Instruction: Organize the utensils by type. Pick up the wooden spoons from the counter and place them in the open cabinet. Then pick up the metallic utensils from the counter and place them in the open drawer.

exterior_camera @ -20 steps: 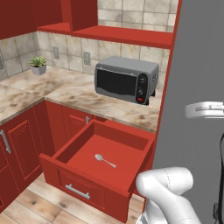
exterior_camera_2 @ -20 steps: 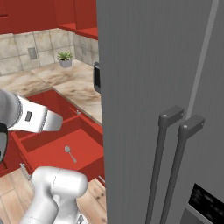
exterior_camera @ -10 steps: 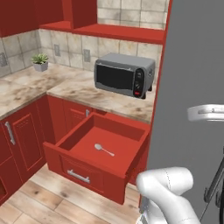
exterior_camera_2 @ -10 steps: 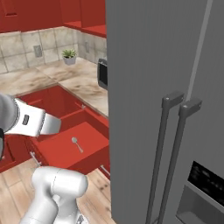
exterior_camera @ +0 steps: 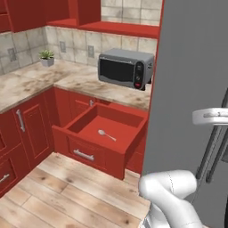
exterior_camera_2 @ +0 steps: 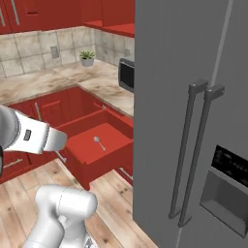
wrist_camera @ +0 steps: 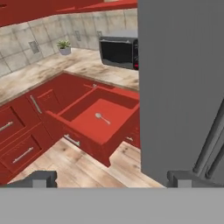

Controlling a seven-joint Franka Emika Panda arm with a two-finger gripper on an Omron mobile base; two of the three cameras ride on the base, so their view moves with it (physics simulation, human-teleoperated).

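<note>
Hand view is showing me the gripper (wrist_camera: 111,178) with its two dark tips standing wide apart at the bottom, nothing between them, hanging over the wooden floor (wrist_camera: 87,166) in front of the open drawer (wrist_camera: 87,131). I am seeing the drawer pulled well out from the red base units, its silver bar handle facing the room. One silver spoon (wrist_camera: 102,117) is lying on the drawer's red bottom, near the middle and a little toward the back wall, clear of all four sides. In the left base view the same spoon (exterior_camera: 107,135) is lying at a slant in the drawer (exterior_camera: 95,151), and in the right base view I am picking it out (exterior_camera_2: 99,142) as a small pale mark on the drawer (exterior_camera_2: 92,162) floor. Along the counter (exterior_camera: 84,84) a grey microwave (exterior_camera: 126,68) is sitting toward the right end, hard against the grey fridge (exterior_camera: 191,89), and a small potted plant (exterior_camera: 46,58) is standing back in the corner by the tiled wall. I am not making out any wooden spoons or a fork on the stretch of counter that shows
</note>
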